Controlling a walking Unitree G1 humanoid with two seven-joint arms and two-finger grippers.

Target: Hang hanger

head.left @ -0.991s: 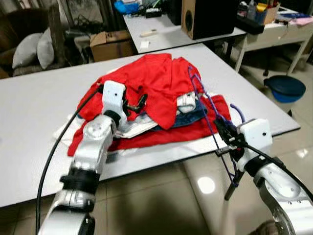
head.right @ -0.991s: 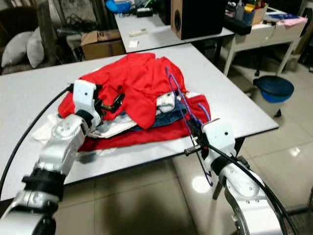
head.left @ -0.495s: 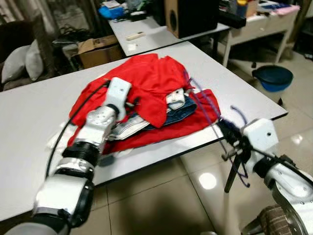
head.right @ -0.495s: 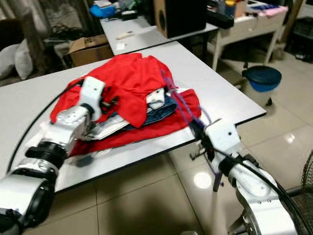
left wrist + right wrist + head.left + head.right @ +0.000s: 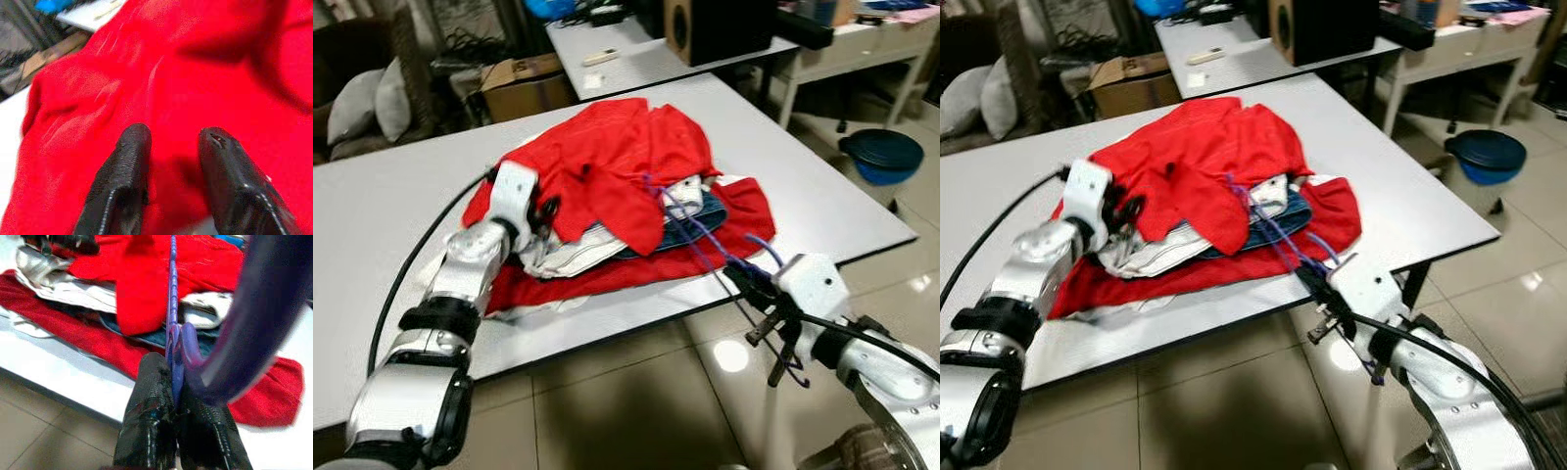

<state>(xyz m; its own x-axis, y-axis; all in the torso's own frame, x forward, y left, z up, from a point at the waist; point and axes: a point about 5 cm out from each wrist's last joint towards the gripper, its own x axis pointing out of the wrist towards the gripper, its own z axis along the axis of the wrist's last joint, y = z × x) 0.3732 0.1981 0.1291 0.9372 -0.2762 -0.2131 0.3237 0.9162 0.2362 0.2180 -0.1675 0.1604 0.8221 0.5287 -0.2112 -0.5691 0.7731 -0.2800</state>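
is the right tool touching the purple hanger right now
Touching. In the right wrist view the right tool has its two black fingers shut against the purple hanger, whose thin bar runs out from between them.

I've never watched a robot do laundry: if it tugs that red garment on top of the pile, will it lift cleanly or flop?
Probably flop: the red garment lies crumpled in soft folds. It looks thin, so likely light. It drapes over other clothes, so the left gripper tugging it may drag them along.

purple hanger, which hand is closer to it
Right. The right hand is shut on the purple hanger near its hook, off the table's front edge. The left hand, open, hovers over the red garment on the pile's left side.
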